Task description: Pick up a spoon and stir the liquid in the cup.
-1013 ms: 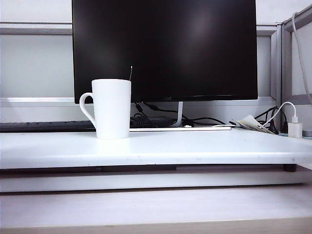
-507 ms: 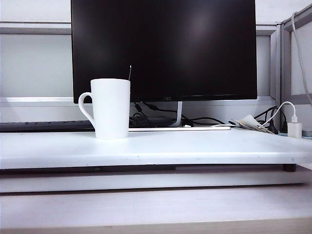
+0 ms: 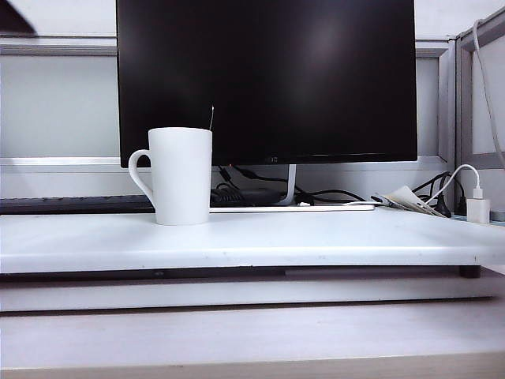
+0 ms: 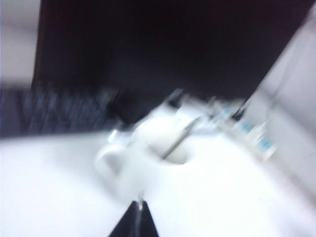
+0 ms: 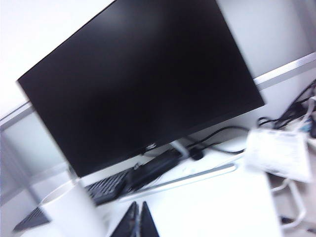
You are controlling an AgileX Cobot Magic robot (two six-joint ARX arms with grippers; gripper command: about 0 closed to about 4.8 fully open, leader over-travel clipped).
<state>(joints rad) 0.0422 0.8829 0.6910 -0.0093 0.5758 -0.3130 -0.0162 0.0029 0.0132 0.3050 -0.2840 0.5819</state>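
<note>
The white cup [image 3: 181, 175] stands upright on the left part of the white table [image 3: 331, 237], its handle turned left. The spoon's [image 3: 211, 117] thin grey handle sticks up from the cup's right rim. The blurred left wrist view looks down on the cup [image 4: 148, 160] and the slanted spoon [image 4: 180, 138]. My left gripper [image 4: 139, 205] is shut and empty, short of the cup and apart from it. My right gripper [image 5: 138, 206] is also shut and empty, over the table beside the cup [image 5: 74, 212]. Only the left gripper shows in the exterior view.
A large black monitor [image 3: 268, 79] stands close behind the cup, with a keyboard [image 3: 75, 204] and cables at its foot. Papers [image 3: 406, 199] and a white charger [image 3: 477, 209] lie at the right end. A dark shape [image 3: 14, 14] fills the exterior view's top left corner.
A dark shape has come into the top left corner of the exterior view. The cup and spoon have stayed in place.
</note>
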